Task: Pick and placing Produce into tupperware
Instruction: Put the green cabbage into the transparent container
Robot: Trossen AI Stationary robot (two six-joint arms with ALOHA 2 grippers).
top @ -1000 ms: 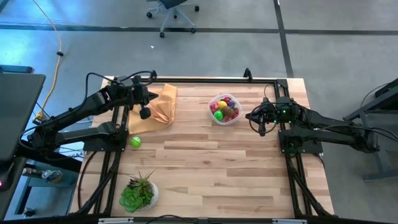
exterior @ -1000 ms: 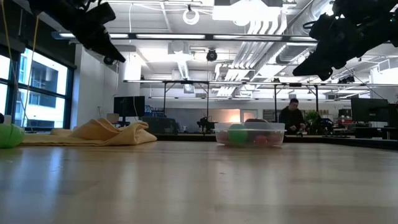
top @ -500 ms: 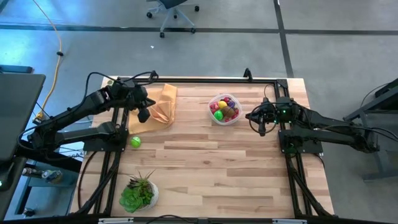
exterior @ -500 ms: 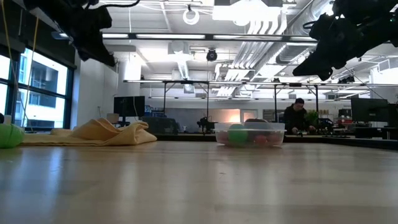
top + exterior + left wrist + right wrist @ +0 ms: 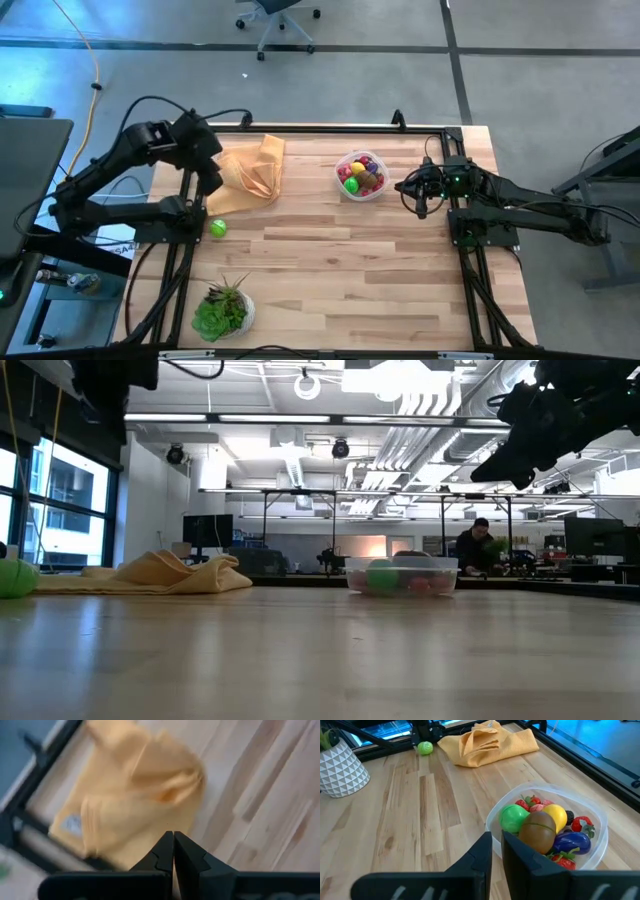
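At upper left the left pincer (image 5: 208, 180) hangs over the cloth (image 5: 248, 172), fingers together, empty; a green ball (image 5: 218, 228) lies below it on the counter (image 5: 350, 260). Right of centre the tub (image 5: 361, 175) is nearly full; the right pincer (image 5: 421, 195) waits beside it, fingers together. Risks: the ball rolling off when nudged, or spilling from the heaped tub; no writing is legible.

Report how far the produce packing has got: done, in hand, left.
Done: the tupperware already holds a pile of produce, including a green ball, a brown piece, a yellow one and a purple one. In hand: nothing; the left gripper is shut and empty above the tan-orange cloth, and the right gripper waits beside the tub. Left: one green ball on the table near the cloth.
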